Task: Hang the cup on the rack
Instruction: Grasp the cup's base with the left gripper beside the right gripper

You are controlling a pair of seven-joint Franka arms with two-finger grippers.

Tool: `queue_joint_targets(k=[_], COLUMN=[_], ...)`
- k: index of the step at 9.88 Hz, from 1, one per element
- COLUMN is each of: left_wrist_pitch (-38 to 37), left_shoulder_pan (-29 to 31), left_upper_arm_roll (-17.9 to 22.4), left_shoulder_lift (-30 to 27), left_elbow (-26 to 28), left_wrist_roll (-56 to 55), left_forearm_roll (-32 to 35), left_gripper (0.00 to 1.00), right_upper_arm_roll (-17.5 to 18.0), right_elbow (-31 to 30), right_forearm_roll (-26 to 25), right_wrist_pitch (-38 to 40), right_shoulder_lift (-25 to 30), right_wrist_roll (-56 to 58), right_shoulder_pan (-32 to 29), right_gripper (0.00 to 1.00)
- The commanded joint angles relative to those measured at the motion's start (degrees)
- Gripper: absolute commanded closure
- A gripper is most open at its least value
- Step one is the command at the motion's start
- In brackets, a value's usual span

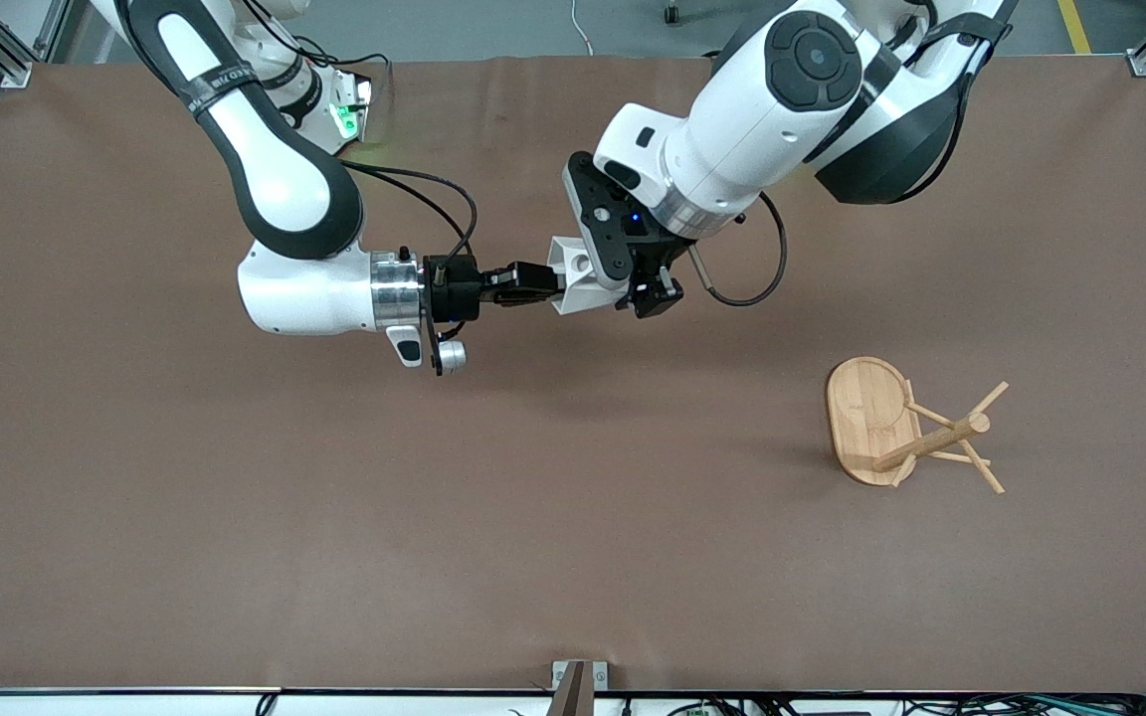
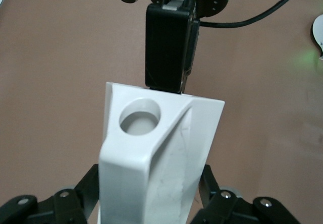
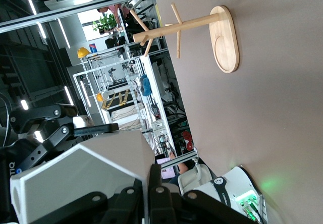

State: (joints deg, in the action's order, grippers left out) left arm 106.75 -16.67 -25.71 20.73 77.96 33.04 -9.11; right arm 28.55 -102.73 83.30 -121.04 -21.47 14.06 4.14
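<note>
The white faceted cup (image 1: 578,273) is held in the air over the middle of the table. My right gripper (image 1: 548,283) is shut on its rim wall; this pinch shows in the right wrist view (image 3: 151,183). My left gripper (image 1: 618,283) is around the cup's body, a finger to each side (image 2: 151,196) but not yet touching. The cup's handle tab with its round hole (image 2: 140,117) shows in the left wrist view, with the right gripper's finger (image 2: 169,52) at the rim. The wooden rack (image 1: 921,438) stands on its oval base toward the left arm's end, nearer the front camera, apart from both grippers.
The brown table surface (image 1: 334,517) lies bare around the rack. The rack also shows in the right wrist view (image 3: 176,24). A cable (image 1: 752,288) loops from the left wrist. A green light (image 1: 344,119) glows at the right arm's base.
</note>
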Motion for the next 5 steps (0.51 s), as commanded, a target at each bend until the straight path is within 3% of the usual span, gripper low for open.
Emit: queue_joint_targets(k=[1, 3, 4, 5], left_wrist_pitch=[1.09, 1.09, 1.09, 1.09], left_shoulder_pan=[-0.64, -0.56, -0.56, -0.56], left_upper_arm_roll=[0.04, 0.04, 0.04, 0.04], left_shoulder_lift=[3.0, 3.0, 2.91, 2.91], left_elbow=[0.52, 0.44, 0.44, 0.52], left_wrist_roll=[-0.61, -0.78, -1.65, -3.06], left_forearm_roll=[1.47, 1.38, 1.21, 1.38], left_gripper=[0.95, 1.0, 1.0, 1.0], right_upper_arm_roll=[2.47, 2.47, 2.47, 2.47], right_elbow=[-0.63, -0.72, -0.63, -1.15], right_forearm_roll=[3.27, 3.27, 3.19, 3.1], right_wrist_pitch=[1.34, 1.34, 1.6, 1.51], right_shoulder_lift=[2.4, 2.49, 2.4, 2.49], right_wrist_roll=[-0.17, -0.43, -0.52, -0.43], right_shoulder_pan=[-1.15, -1.15, -1.15, -1.76], right_gripper=[0.99, 0.99, 0.93, 0.11])
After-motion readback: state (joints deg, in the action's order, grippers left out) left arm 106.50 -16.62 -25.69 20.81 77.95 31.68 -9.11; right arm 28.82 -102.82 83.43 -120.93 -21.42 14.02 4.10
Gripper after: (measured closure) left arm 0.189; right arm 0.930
